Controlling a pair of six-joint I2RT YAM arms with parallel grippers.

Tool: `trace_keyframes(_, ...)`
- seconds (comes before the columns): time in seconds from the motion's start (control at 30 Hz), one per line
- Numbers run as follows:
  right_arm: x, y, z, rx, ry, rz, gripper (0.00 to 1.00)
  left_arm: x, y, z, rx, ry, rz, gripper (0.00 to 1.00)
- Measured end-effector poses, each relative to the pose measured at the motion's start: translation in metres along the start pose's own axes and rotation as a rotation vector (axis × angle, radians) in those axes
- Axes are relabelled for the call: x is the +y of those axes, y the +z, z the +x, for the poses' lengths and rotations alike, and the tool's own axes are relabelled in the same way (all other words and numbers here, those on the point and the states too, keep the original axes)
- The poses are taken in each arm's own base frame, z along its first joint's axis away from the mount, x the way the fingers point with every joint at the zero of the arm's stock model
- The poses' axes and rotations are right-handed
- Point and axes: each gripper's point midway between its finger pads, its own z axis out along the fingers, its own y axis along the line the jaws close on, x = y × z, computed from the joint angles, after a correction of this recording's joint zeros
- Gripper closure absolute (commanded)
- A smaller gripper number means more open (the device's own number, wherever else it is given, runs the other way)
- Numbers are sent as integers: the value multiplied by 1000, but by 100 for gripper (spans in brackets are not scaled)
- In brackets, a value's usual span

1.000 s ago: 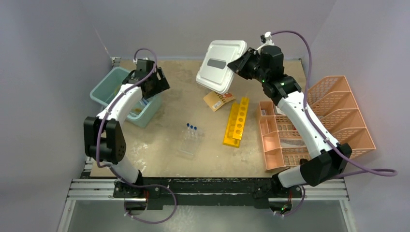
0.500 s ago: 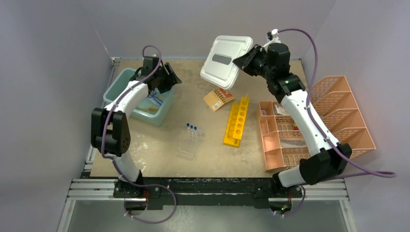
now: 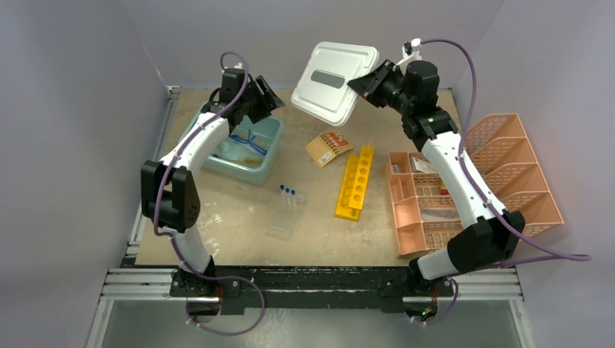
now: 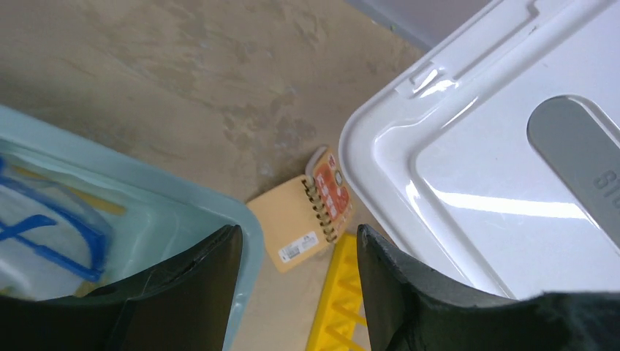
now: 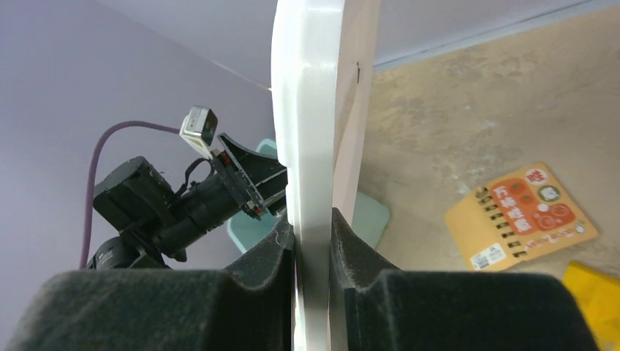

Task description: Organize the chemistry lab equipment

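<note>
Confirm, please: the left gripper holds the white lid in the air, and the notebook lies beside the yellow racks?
No: the right gripper holds the white lid in the air, as the right wrist view shows. The notebook does lie beside the yellow racks.

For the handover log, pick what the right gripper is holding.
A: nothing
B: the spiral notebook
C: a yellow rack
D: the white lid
D: in the right wrist view the right gripper is clamped on the edge of the white lid, with a finger pressed against each face of it.
</note>
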Motion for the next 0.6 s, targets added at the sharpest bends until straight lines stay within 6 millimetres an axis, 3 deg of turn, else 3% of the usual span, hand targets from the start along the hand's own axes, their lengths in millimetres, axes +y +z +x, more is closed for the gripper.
trace_keyframes(0.13, 9, 9, 2, 15, 42, -58, 100, 11, -29, -33, -116, 48, -111, 38)
trace_keyframes(0.33, 20, 31, 7, 39, 142, -147, 100, 28, -105, -92, -337, 111, -281, 29)
trace_keyframes(0.47, 31, 47, 27, 81, 242, -210, 100, 40, -153, -127, -462, 115, -365, 24)
trace_keyframes(0.6, 52, 67, 65, 157, 325, -264, 100, 76, -182, -148, -507, 78, -460, 21)
